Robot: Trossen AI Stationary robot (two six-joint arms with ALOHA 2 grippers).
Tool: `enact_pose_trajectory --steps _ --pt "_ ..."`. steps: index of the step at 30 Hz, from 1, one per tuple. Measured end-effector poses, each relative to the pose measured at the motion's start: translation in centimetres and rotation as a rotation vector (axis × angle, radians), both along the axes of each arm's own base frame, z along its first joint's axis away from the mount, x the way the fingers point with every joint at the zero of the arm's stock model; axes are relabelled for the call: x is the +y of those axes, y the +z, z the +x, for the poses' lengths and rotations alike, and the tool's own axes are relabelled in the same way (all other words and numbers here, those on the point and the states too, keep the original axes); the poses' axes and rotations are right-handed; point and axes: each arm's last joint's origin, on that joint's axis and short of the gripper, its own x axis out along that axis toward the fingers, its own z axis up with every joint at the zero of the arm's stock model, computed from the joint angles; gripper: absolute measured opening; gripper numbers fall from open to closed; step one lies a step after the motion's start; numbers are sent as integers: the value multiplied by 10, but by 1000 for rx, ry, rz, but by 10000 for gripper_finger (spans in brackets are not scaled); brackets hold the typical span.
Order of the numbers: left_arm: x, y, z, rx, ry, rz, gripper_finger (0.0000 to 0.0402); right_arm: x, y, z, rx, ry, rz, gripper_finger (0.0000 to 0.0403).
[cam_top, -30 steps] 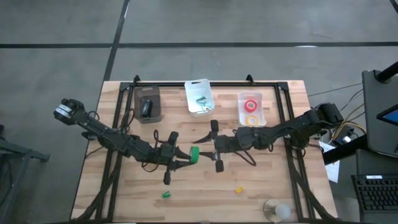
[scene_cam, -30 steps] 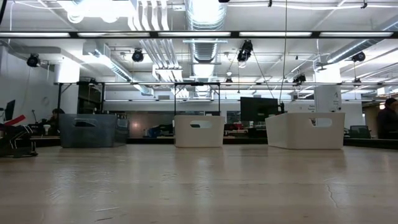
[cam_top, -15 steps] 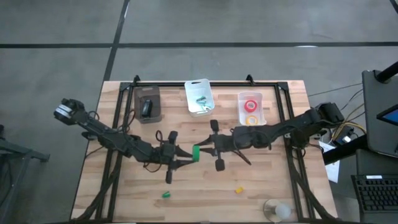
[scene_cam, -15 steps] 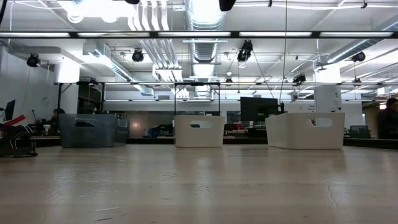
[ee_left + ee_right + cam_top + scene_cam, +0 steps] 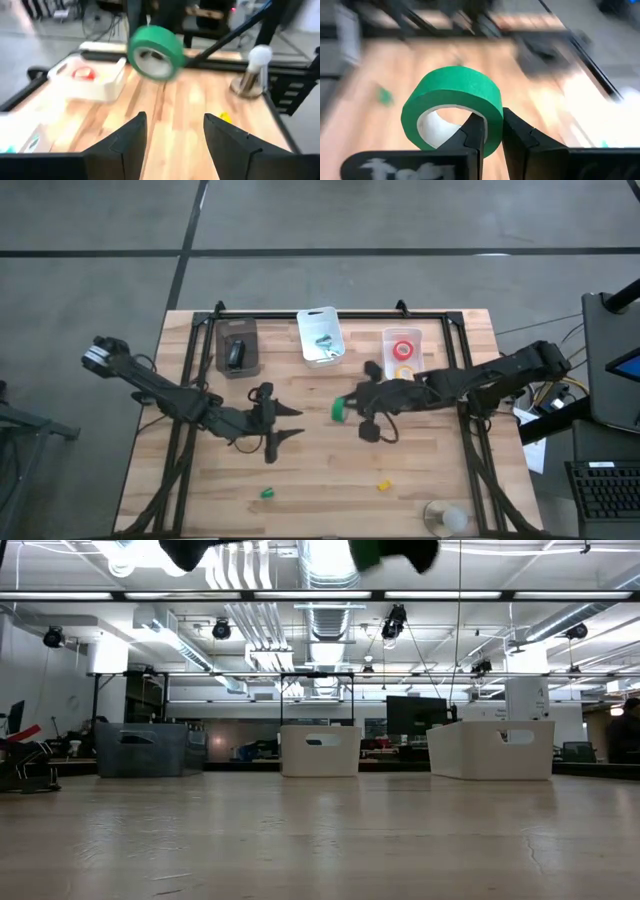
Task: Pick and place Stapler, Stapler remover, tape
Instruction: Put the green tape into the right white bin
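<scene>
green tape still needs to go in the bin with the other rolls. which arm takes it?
Right. Its tool is shut on the green tape, beside the white bin holding the red roll and yellow roll. The left tool is open, empty, farther off.

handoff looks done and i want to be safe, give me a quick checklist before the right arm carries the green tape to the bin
1. Right gripper pinches the wall of the green tape: ok.
2. Left gripper open and apart from the roll: ok.
3. Roll lifted off the table: ok.
4. Tape bin holds a red roll and a yellow roll; room for another: cannot tell.
5. No thing lies on the table between the roll and the bin: ok.
</scene>
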Motion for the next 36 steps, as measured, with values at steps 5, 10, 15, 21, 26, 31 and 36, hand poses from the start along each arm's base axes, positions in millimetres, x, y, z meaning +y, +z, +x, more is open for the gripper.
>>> enact_pose_trajectory --steps 5,10,15,21,26,31,36 --pt "4 -11 -7 107 78 -51 197 -30 1 -28 204 -320 -31 39" --pt "8 -28 -14 250 164 -89 197 -76 -8 -59 345 -689 20 39" --pt "10 -42 -19 295 234 -127 197 -118 -26 -78 440 -882 113 40" --pt "11 -52 -23 319 250 -148 197 -153 -62 -94 599 -971 252 49" --pt "11 -52 -23 322 251 -145 197 -166 -84 -103 690 -1017 295 56" --pt "11 -53 -23 328 253 -141 197 -166 -92 -104 716 -983 279 73" --pt "12 -56 -26 360 261 -122 197 -165 -89 -103 700 -970 260 113"
